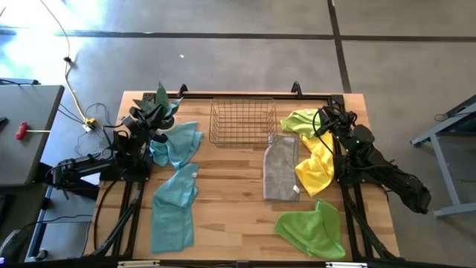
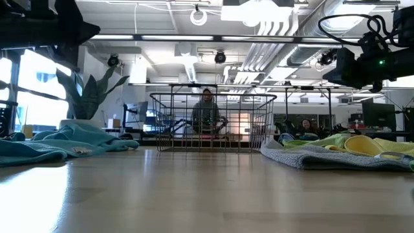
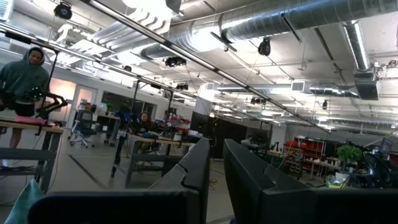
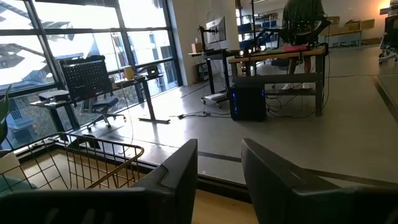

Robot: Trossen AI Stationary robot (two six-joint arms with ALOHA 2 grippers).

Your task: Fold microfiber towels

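The microfiber towels lie mostly rumpled on the wooden table. Two teal ones [image 1: 176,143] [image 1: 172,208] are on the left and a grey one [image 1: 281,167] is right of centre. Beside it lies a yellow one [image 1: 316,167], with lime green ones at the near right [image 1: 312,227] and far right [image 1: 301,119]. My left gripper [image 3: 217,163] is drawn back at the left edge [image 1: 154,117], raised off the table, a narrow gap between its fingers. My right gripper [image 4: 219,163] waits at the right edge [image 1: 321,123], open, above the yellow and green cloth. Neither holds anything.
A wire basket [image 1: 242,123] stands at the far middle of the table, its rim also in the right wrist view [image 4: 93,152]. A spiky potted plant [image 1: 160,100] is at the far left corner beside my left arm. Bare wood shows in the centre [image 1: 230,193]. People are in the room beyond.
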